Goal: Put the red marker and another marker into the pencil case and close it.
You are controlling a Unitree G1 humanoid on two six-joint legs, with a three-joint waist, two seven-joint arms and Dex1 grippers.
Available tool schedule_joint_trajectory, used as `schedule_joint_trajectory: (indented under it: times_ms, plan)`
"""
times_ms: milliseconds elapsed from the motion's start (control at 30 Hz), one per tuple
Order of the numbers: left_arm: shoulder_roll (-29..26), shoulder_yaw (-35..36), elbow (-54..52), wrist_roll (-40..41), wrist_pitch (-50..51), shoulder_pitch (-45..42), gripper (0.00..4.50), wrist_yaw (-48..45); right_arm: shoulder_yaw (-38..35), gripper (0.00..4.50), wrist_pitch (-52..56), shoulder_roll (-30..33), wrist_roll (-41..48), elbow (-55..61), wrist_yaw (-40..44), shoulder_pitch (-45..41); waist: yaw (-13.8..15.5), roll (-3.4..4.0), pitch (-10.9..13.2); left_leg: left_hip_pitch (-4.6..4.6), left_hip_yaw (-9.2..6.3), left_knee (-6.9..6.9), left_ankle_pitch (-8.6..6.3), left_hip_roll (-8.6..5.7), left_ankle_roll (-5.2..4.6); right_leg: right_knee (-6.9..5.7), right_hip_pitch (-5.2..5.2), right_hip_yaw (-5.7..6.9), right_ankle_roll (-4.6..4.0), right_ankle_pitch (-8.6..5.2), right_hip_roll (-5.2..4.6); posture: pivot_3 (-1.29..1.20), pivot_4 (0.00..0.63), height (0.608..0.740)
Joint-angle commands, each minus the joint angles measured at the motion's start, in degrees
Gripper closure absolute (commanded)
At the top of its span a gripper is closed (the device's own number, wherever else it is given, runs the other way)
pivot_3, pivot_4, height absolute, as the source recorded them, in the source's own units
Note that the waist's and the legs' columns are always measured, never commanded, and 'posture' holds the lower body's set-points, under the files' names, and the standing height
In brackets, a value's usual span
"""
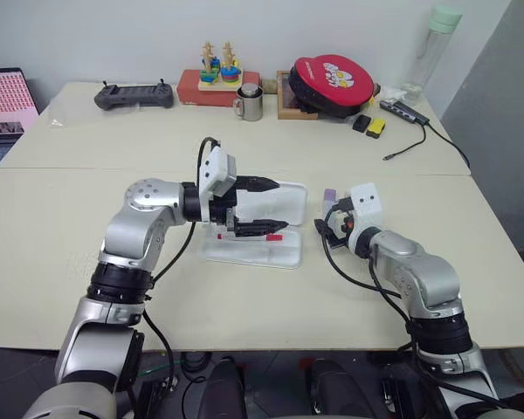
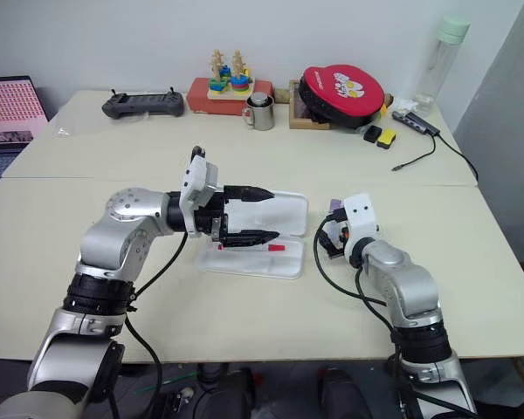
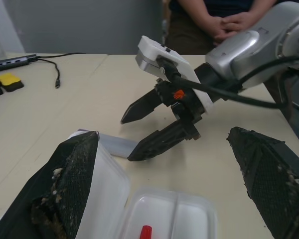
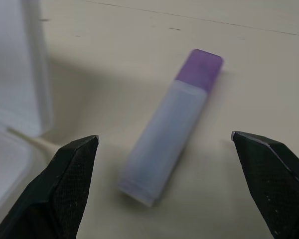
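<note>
2 pincers released | red marker [image 1: 273,236] in pencil case [image 1: 284,256] | right pincer [image 4: 164,149] over purple marker [image 4: 169,129]

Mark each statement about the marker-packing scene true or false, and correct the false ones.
1. The red marker lies in the open pencil case. True.
2. The right gripper grips the purple-capped marker. False: its fingers stand open either side, apart from it.
3. The left gripper is shut. False: it is open above the case.
4. The purple-capped marker lies on the table beside the case. True.
</note>
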State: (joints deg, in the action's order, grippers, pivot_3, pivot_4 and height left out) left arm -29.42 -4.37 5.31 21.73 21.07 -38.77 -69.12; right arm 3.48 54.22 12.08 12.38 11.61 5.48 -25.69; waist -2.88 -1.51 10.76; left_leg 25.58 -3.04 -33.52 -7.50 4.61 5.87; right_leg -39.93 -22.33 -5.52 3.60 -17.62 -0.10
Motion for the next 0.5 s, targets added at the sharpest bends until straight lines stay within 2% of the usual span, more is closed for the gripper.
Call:
schedule_joint_trajectory:
  times_ms: [33, 333, 433, 500]
  plan:
    - [0.5, 1.4, -3.7, 1.0, 0.5, 0.1, 0.05, 3.0, 0.0, 0.0, -1.3, -2.4, -1.8, -0.5, -2.5, -0.7, -0.1, 0.0, 0.0, 0.01, -0.01, -0.07, 0.0, 0.0, 0.0, -0.02, 0.01, 0.0, 0.01, 0.0, 0.01, 0.0, 0.15, 0.74]
    - [-0.3, 1.8, -4.0, 1.9, 0.2, 1.1, 0.05, 4.0, 0.5, 0.0, -1.4, -3.4, -3.8, -1.3, -2.3, -0.7, -0.2, 0.0, 0.0, 0.02, -0.01, -0.24, 0.0, 0.0, 0.0, -0.02, 0.05, -0.05, 0.14, 0.05, 0.02, 0.0, 0.15, 0.74]
    - [-0.1, 1.6, -4.0, 1.7, -0.1, 1.2, 0.0, 4.5, 1.0, 0.55, -1.8, -3.3, -4.8, -2.4, -2.1, -0.6, -0.2, 0.0, 0.0, 0.03, 0.0, -0.24, 0.0, 0.0, -0.01, -0.02, 0.05, -0.06, 0.12, 0.05, 0.02, 0.0, 0.15, 0.74]
    - [-0.1, 1.5, -3.8, 1.5, -0.3, 1.2, 0.0, 4.7, 0.8, 1.09, -2.3, -3.4, -5.2, -2.7, -2.0, -0.6, -0.2, 0.0, 0.0, 0.03, 0.0, -0.24, 0.0, 0.0, -0.01, -0.02, 0.04, -0.05, 0.12, 0.04, 0.02, 0.0, 0.15, 0.74]
